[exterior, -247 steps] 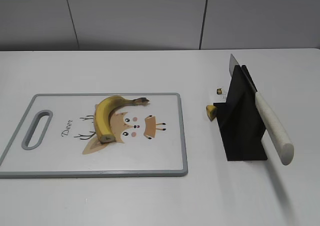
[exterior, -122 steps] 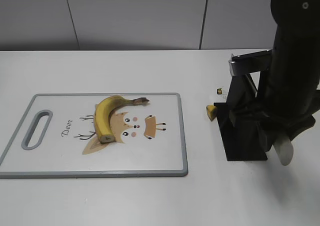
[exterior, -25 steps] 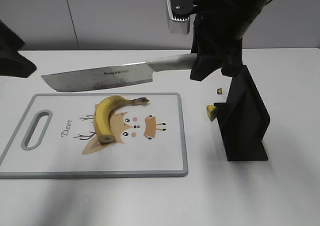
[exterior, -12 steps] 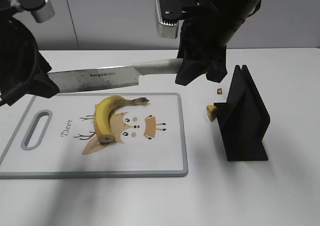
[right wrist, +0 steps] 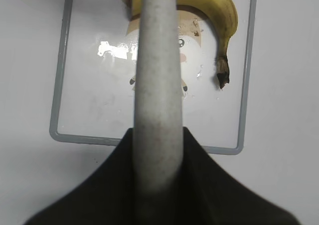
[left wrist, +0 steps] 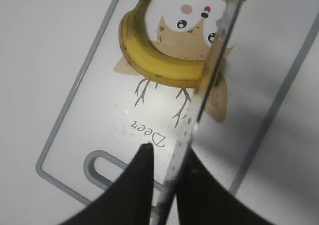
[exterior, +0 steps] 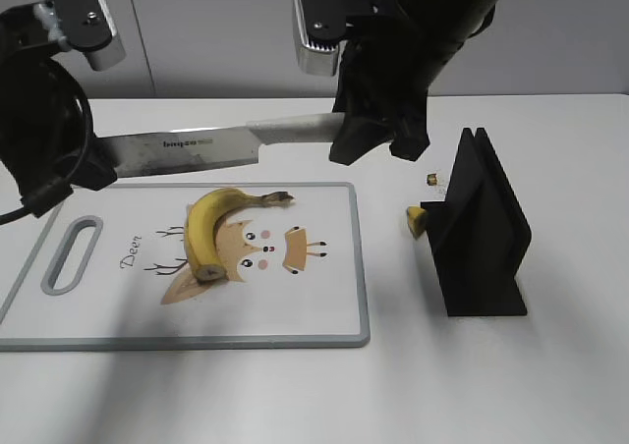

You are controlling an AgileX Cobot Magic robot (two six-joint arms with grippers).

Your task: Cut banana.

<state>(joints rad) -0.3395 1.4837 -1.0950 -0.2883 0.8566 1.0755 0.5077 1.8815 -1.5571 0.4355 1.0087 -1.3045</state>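
The banana [exterior: 218,224] lies curved on the white cutting board [exterior: 362,267], with its stem pointing right and its flat cut end toward the front. My right gripper [exterior: 362,138] is shut on the knife's pale handle [right wrist: 154,80] and holds the knife [exterior: 187,149] level above the board's far edge, behind the banana. My left gripper [exterior: 61,179] hangs over the board's left end at the blade tip. In the left wrist view its fingers [left wrist: 167,150] stand a narrow gap apart. The blade [left wrist: 214,70] runs through that gap and across the banana [left wrist: 154,65]. The right wrist view shows the banana [right wrist: 219,1] past the handle.
A black knife stand [exterior: 482,238] stands to the right of the board. A small yellow banana scrap [exterior: 414,220] and a tiny brown crumb [exterior: 430,179] lie beside it. The board's handle slot [exterior: 71,257] is at its left end. A grey wall is behind the table.
The right arm lifted the knife from the stand and carried it left over the board. In the last second it shifted further left, and the left arm came in at the blade tip.
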